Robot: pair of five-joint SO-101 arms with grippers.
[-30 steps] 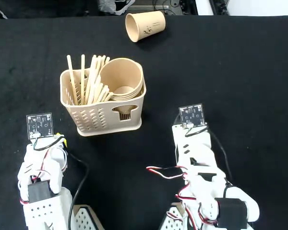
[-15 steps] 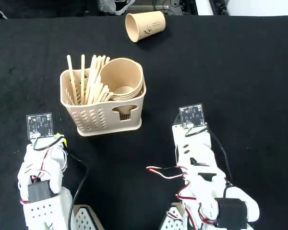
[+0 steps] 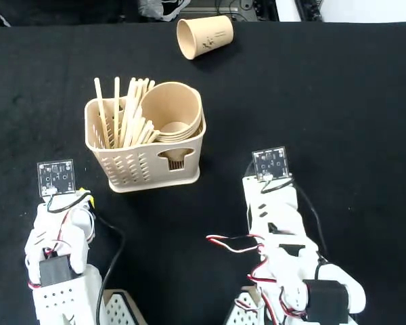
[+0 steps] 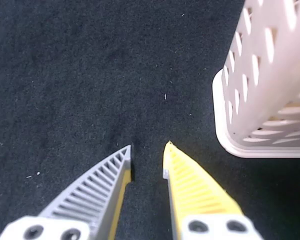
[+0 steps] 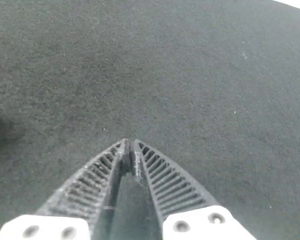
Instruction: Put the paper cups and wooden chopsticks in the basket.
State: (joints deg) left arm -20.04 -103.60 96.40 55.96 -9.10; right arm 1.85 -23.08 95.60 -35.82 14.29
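Observation:
A beige slotted basket (image 3: 147, 166) stands left of the table's middle. Several wooden chopsticks (image 3: 122, 112) lean upright in its left half, and stacked paper cups (image 3: 172, 112) fill its right half. One more paper cup (image 3: 204, 36) lies on its side near the far edge, mouth to the left. My left gripper (image 4: 147, 147) hovers over bare cloth beside the basket's corner (image 4: 270, 85), its fingers a small gap apart and holding nothing. My right gripper (image 5: 129, 146) is shut over bare cloth, empty. Both arms rest at the near edge in the high view.
Black cloth (image 3: 338, 101) covers the whole table. Dark objects and cables (image 3: 210, 7) sit beyond the far edge. Wide free room lies to the right of the basket and between the two arms.

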